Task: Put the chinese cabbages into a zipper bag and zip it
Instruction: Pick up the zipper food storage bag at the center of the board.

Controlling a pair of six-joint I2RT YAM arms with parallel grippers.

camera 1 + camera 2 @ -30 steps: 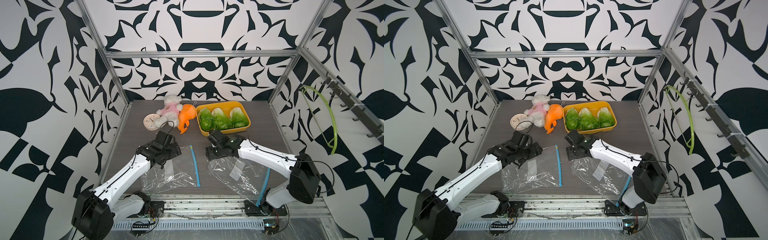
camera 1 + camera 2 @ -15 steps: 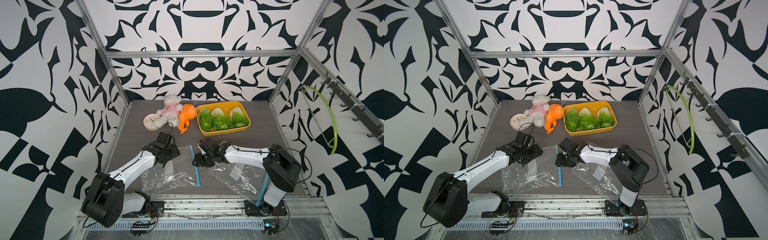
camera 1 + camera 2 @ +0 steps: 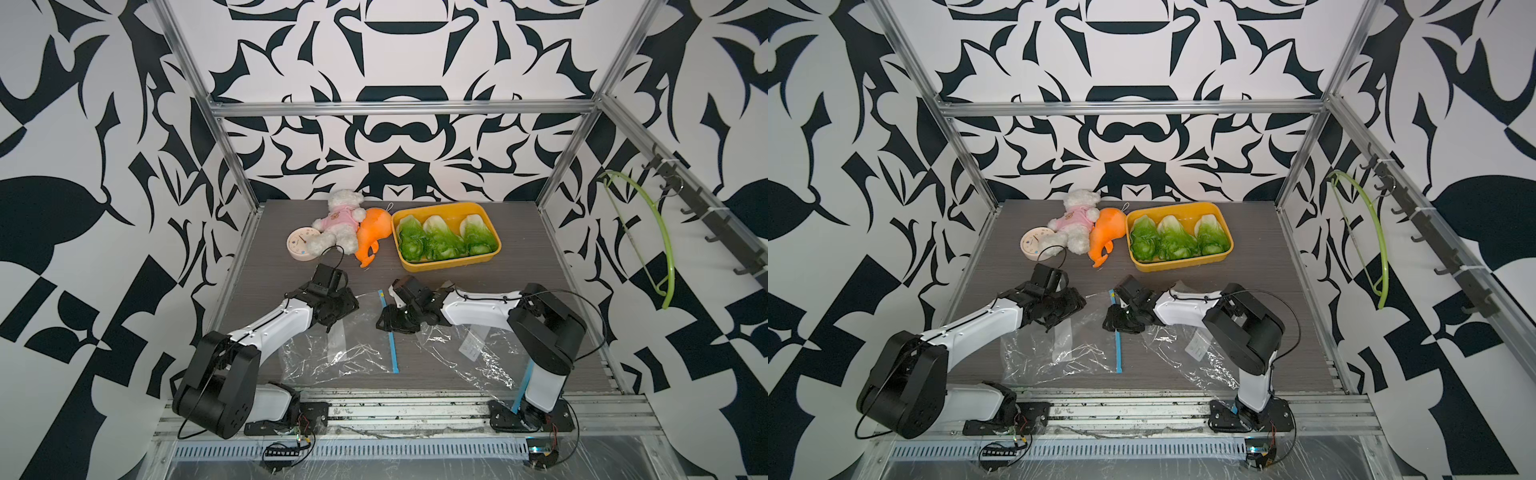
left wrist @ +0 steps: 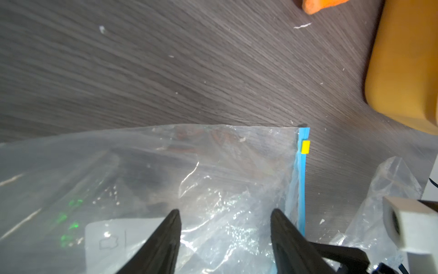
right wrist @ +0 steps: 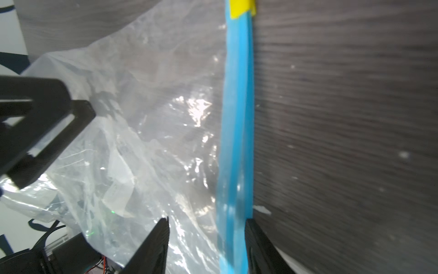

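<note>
**Tabletop at the bag-opening stage.** Three chinese cabbages (image 3: 444,239) are shown side by side in one yellow tray (image 3: 451,266) near the back edge of the tabletop (image 3: 519,266), right of its middle. None has been bagged.

Two clear bags are laid toward the front edge. One zipper bag (image 3: 353,345) lies left of the middle, edged by a blue zipper strip (image 3: 392,349) with one yellow slider (image 4: 305,147) at the strip's far end. A second bag (image 3: 469,353) lies toward the front right corner.

One orange plush toy (image 3: 372,235), one white teddy bear (image 3: 340,220) and one round dial (image 3: 301,244) are grouped by the back edge, left of the tray.

Two grippers are counted. The left gripper (image 4: 225,211) is held over the zipper bag's film with its jaws apart and nothing clamped. The right gripper (image 5: 207,219) is held with its jaws apart, astride the blue strip.

Compared with a second earlier, the right gripper has been brought from above the second bag across to the zipper strip. Both arms have been lowered, and the cabbages are unmoved.
</note>
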